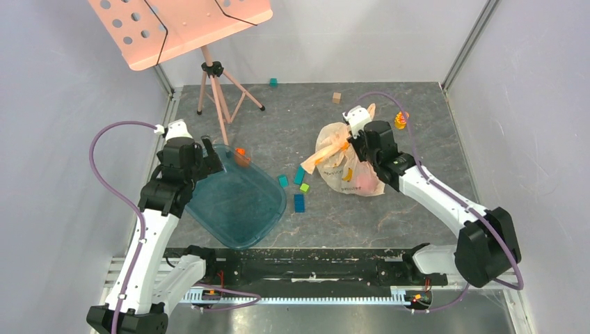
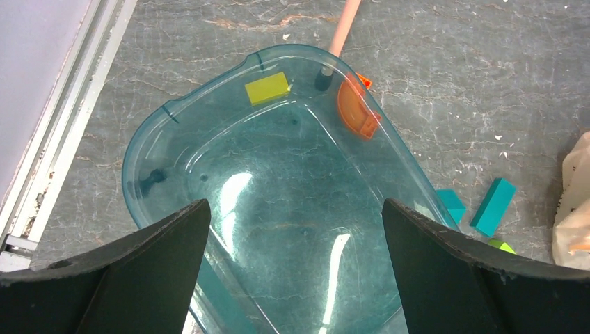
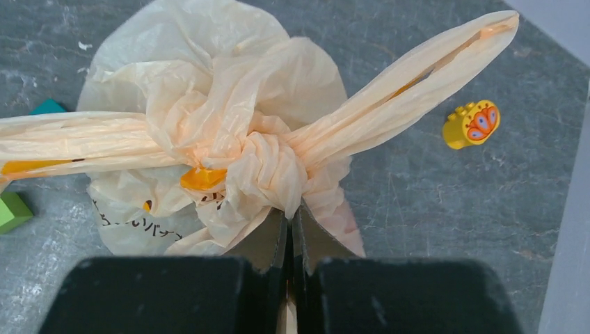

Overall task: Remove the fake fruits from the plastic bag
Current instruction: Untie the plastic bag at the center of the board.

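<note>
Right wrist: right gripper (image 3: pixel 291 221) pinching knotted plastic bag (image 3: pixel 209 83); left gripper (image 2: pixel 293 212) wide over tray (image 2: pixel 139 149).

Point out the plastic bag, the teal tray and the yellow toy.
plastic bag (image 3: pixel 268 170): right wrist view, its knot.
teal tray (image 2: pixel 156 153): left wrist view, left wall.
yellow toy (image 3: pixel 472 125): right wrist view, its middle.

We find the tray (image 1: pixel 240 209) left, the plastic bag (image 1: pixel 341 170) right, blocks (image 1: pixel 299 202) between them, a stand (image 1: pixel 221 111) behind the tray.

White arm links (image 1: pixel 149 243), black joints (image 1: pixel 179 154), purple cables (image 1: pixel 125 124), matte black hand fingers (image 2: pixel 139 271).
</note>
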Tool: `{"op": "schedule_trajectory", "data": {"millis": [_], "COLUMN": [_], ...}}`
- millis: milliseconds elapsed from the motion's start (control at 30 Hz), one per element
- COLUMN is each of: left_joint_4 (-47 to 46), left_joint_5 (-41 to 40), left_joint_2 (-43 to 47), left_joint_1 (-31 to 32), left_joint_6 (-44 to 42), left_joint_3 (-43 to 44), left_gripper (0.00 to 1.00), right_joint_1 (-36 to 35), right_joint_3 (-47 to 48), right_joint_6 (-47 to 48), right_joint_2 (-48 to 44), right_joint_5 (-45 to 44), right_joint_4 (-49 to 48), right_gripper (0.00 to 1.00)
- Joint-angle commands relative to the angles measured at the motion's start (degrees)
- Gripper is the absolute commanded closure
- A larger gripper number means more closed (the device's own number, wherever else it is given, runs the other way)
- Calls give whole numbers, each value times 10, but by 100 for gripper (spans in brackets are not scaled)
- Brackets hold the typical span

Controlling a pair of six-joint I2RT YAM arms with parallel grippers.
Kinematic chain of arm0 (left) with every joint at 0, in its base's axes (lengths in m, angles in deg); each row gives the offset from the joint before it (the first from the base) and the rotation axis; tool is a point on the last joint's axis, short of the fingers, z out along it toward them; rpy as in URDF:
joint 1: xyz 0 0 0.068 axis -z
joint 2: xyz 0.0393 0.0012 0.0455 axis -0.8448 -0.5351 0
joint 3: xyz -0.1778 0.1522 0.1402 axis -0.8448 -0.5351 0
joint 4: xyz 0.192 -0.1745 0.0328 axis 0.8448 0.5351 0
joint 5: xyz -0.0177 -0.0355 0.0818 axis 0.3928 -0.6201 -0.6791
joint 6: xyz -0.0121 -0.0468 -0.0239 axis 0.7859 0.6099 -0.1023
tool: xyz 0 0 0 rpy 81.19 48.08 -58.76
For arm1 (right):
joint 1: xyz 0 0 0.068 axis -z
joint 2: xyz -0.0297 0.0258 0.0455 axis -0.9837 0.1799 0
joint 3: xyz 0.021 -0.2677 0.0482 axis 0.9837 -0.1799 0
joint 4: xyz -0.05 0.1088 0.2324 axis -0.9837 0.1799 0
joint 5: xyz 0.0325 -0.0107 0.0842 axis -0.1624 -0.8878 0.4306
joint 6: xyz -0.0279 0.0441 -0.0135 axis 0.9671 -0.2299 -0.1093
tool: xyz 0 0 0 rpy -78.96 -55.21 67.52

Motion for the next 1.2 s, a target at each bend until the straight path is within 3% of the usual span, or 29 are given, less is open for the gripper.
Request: {"op": "schedule_trajectory", "data": {"millis": [0, 167, 367, 467, 600, 667, 967, 1167], "left_joint_4": [-17, -24, -66, -91, -108, -129, -190, -192], "left_joint_5": [31, 73, 188, 202, 152, 168, 225, 218], "left_joint_2": [-2, -6, -50, -99, -192, -237, -423, -477], "left_joint_1": [-2, -3, 8, 53, 171, 208, 299, 335], "left_joint_6": [-20, -11, 54, 81, 114, 147, 223, 252], "left_joint_3": [0, 15, 47, 74, 135, 153, 238, 278], "left_gripper": [0, 0, 0, 0, 1, 3, 7, 8], "right_joint_1": [1, 2, 1, 0, 1, 0, -5, -11], "right_joint_3": [-13, -59, -113, -156, -206, -223, -264, -276], "right_joint_6": [-10, -19, -33, -46, -63, -69, -88, -89], "right_joint_2": [9, -20, -64, -100, -145, -158, -162, -162], "right_joint_5": [11, 33, 85, 131, 176, 193, 250, 250], "right_joint_4": [-14, -47, -82, -125, -179, -198, -248, -260], "right_gripper": [100, 100, 100, 100, 100, 100, 100, 100]}}
